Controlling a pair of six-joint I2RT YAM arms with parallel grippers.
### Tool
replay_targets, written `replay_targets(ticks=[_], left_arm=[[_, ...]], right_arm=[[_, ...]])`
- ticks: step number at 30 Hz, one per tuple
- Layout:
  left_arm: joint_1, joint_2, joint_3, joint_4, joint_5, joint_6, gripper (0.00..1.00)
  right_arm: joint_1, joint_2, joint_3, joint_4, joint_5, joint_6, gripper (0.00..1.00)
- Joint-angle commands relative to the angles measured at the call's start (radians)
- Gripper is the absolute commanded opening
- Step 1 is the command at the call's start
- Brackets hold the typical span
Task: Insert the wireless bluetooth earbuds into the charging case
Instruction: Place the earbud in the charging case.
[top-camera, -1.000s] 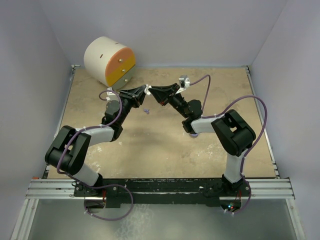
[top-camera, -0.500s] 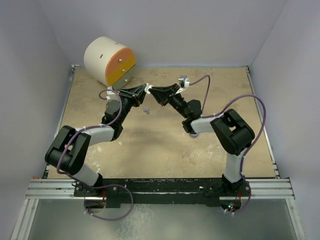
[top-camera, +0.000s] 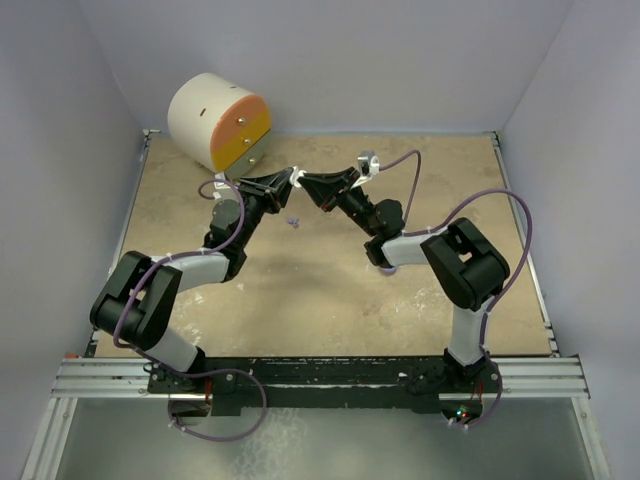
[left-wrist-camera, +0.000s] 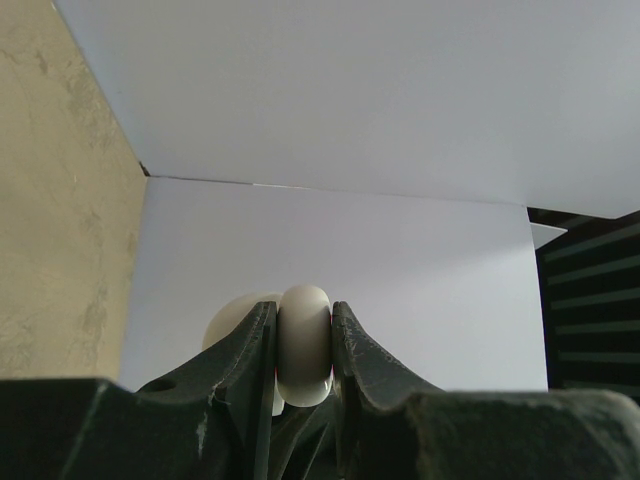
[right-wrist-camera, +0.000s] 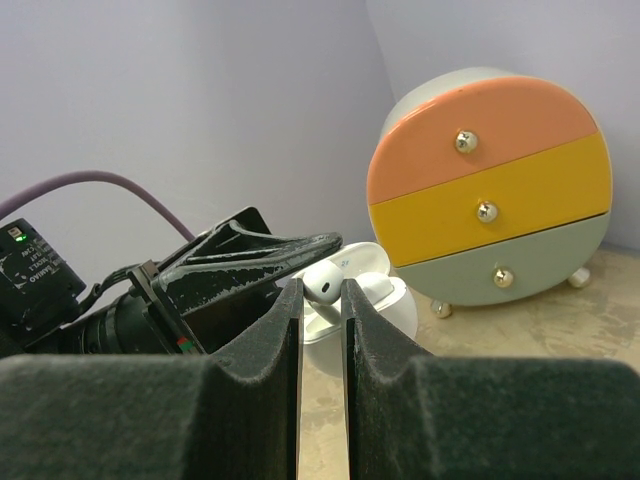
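1. Nothing has moved in the last second: the left gripper (left-wrist-camera: 303, 314) stays clamped on the open white plastic charging case (right-wrist-camera: 385, 295), held above the table.
2. The right gripper (right-wrist-camera: 322, 300) pinches a small white earbud (right-wrist-camera: 324, 283) at the case's mouth; I'd say insertion is paused, not done.
3. A tiny purple earbud (top-camera: 293, 221) lies on the sandy table (top-camera: 330, 290) below.

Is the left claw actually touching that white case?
Touching. The left wrist view shows the left gripper clamped on the white charging case, both jaws pressed against its sides.
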Motion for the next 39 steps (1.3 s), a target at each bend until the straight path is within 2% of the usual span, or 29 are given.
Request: replay_targets(ticks=[1, 16, 39], left_arm=[[-0.007, -0.019, 0.045, 0.092, -0.02, -0.018, 0.0], [-0.007, -0.02, 0.064, 0.097, -0.026, -0.022, 0.0], [-0.009, -0.018, 0.058, 0.1, -0.025, -0.023, 0.0]], right_arm=[[-0.005, -0.02, -0.006, 0.76, 0.001, -0.002, 0.0], [-0.008, -0.026, -0.006, 0.745, 0.011, -0.008, 0.0], [-0.008, -0.047, -0.038, 0.725, 0.019, -0.027, 0.19]])
